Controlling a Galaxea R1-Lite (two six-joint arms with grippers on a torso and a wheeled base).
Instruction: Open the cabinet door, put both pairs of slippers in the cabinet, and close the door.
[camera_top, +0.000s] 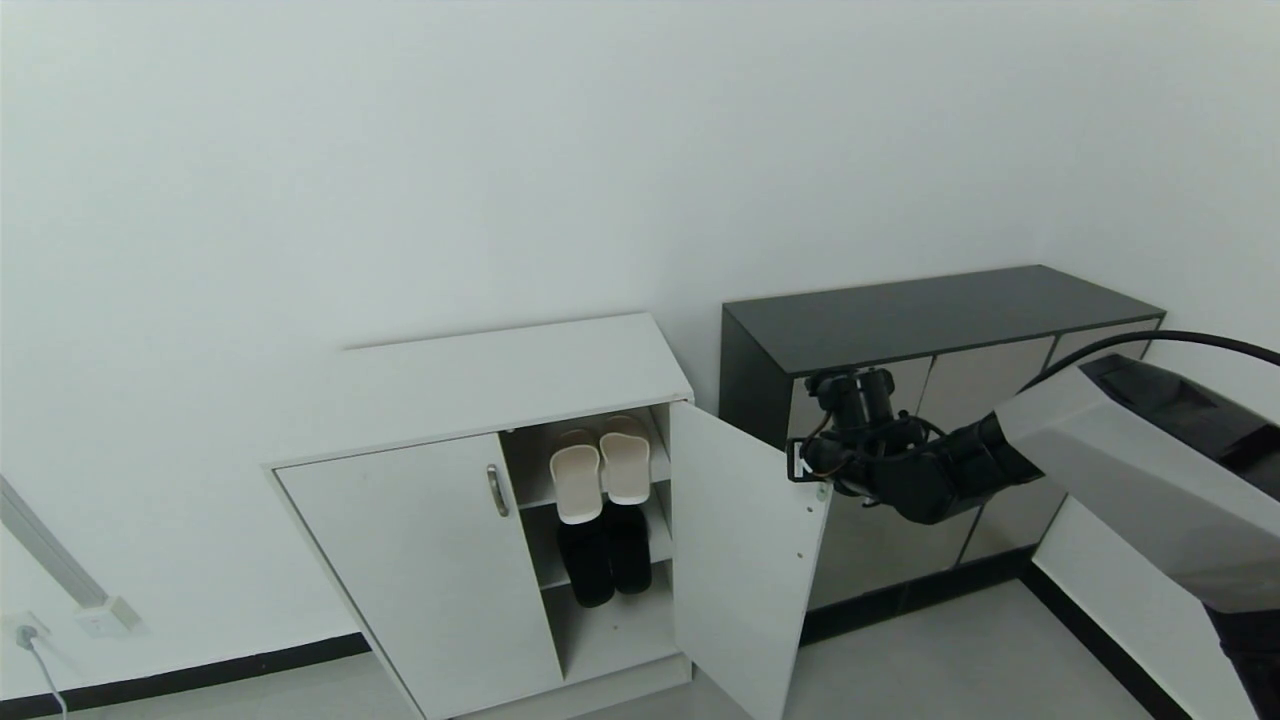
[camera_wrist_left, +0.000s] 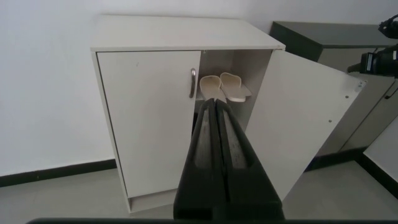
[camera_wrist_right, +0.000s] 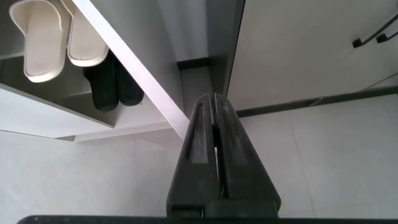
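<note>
Your right gripper (camera_wrist_right: 214, 102), fingers pressed together and holding nothing, sits by the top outer corner of the open cabinet door (camera_top: 745, 560); you cannot tell whether it touches. Your left gripper (camera_wrist_left: 216, 106) is likewise closed and empty, facing the white cabinet (camera_top: 520, 370). Inside, cream slippers (camera_top: 600, 475) lie on the upper shelf (camera_top: 658, 465), black slippers (camera_top: 600, 560) on the one below.

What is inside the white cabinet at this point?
A cream pair of slippers lies on the upper shelf and a black pair on the shelf below. The closed left door covers the other half, so its contents cannot be seen.
</note>
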